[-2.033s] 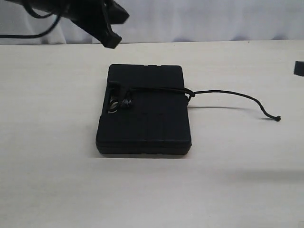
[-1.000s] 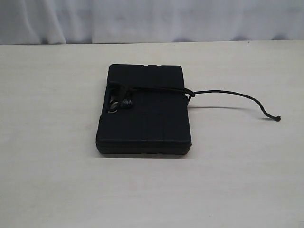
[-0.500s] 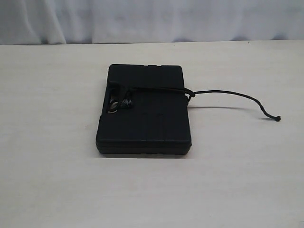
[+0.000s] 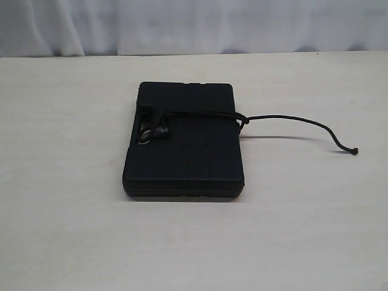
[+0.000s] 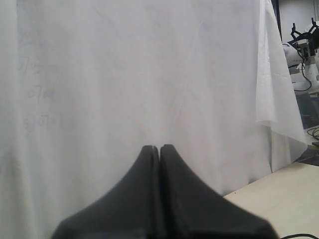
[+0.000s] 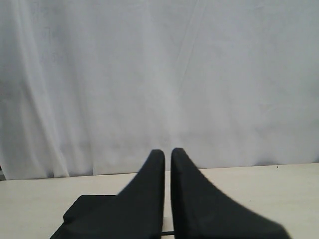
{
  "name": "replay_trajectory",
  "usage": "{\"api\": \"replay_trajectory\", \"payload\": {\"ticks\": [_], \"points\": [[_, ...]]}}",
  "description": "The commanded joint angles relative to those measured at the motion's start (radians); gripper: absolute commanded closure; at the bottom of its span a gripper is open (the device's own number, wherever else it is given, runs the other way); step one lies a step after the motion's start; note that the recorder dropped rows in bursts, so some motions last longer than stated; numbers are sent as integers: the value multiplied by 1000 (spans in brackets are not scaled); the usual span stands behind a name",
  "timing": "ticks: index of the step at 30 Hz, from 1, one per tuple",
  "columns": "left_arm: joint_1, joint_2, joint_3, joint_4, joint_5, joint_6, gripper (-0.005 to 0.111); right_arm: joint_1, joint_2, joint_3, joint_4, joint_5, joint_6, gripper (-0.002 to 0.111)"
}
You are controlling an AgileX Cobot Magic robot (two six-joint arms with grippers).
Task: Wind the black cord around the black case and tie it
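Since two seconds ago the dark arm at the far left and the sliver of gripper at the right edge have left the exterior view; the case and cord lie exactly as they did. The black case (image 4: 185, 145) rests flat near the middle of the worktop (image 4: 60, 230), lid up. The black cord (image 4: 303, 122) crosses its far half from a bunched knot by the handle cutout on the left to the right edge. There it catches in a small kink, and its free tail trails right across the worktop to a knobbed tip. That taut line with a slack tail suggests the wrap is made and tied, which would explain why both arms are raised clear and face the white curtain (image 4: 182, 24). The left gripper (image 5: 159, 147) has its fingers pressed together on nothing. The right gripper (image 6: 168, 152) shows its fingers drawn narrow with only a slit between them, also empty. The dark slab low in the right wrist view is probably the case, though too little shows to be sure. By count: one case, one cord with one visible pass over the lid, one knot cluster, one loose tail, two grippers.
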Motion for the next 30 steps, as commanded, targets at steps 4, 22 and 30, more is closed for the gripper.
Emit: {"api": "replay_trajectory", "payload": {"ticks": [4,22,30], "points": [[0,-63,1,214,92,-187,107,-3,-4,3,2,0,3,104],[252,-266,300,945,123,-1048,107,-3,-4,3,2,0,3,104],[408,-266,408,1011,120,-1043,107,-3,-4,3,2,0,3,104]]}}
